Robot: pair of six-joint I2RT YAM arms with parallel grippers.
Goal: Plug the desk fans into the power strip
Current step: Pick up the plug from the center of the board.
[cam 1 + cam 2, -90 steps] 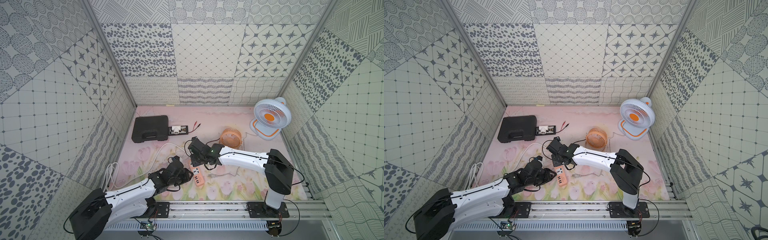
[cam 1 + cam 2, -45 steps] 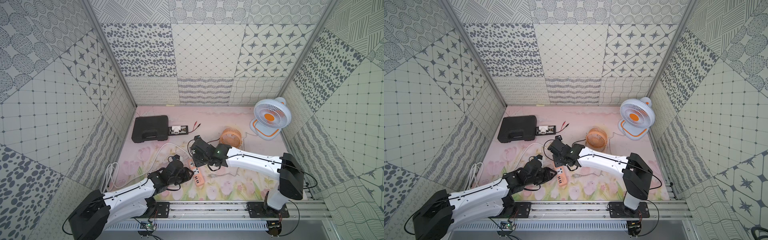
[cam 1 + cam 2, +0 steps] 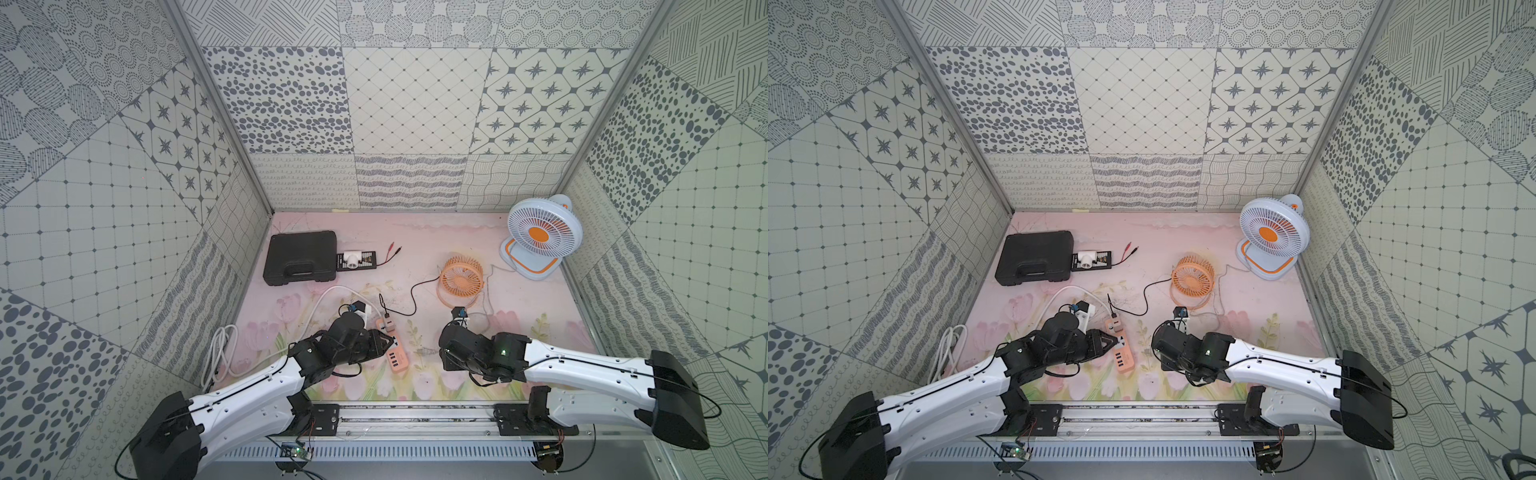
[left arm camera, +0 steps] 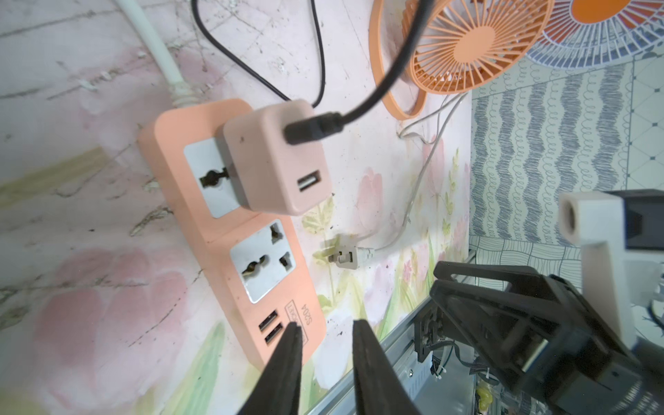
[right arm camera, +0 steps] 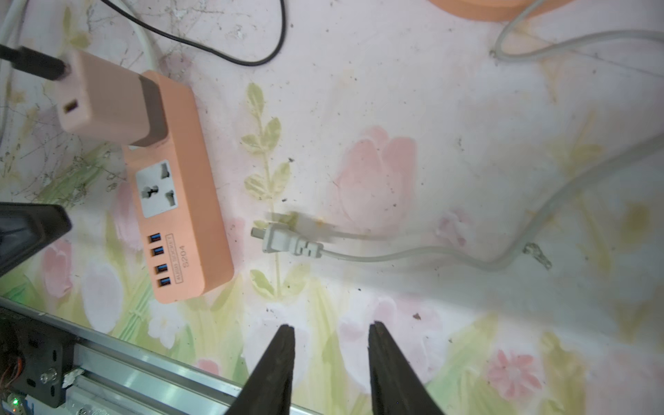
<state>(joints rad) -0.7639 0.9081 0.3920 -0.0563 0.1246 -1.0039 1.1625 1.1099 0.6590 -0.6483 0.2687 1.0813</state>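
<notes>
Grey-and-white patterned wall panels (image 3: 415,104) are enclosing the cell at 9, 12 and 3 o'clock. A scuffed pink tulip-print mat (image 3: 415,239) is covering the floor. An aluminium rail (image 3: 415,411) is running along the 6 o'clock edge. Soft, even light is falling throughout.

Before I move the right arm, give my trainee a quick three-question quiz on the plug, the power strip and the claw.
1. True or false: the grey plug is seated in the power strip.
2. What fills the strip's socket nearest its white cord? A) peach USB adapter B) the grey plug C) nothing
3. Fill in: the right claw holds ____.
Key: 1 false, it lies loose on the mat beside the strip. 2 A. 3 nothing; its jaws stand open.
</notes>
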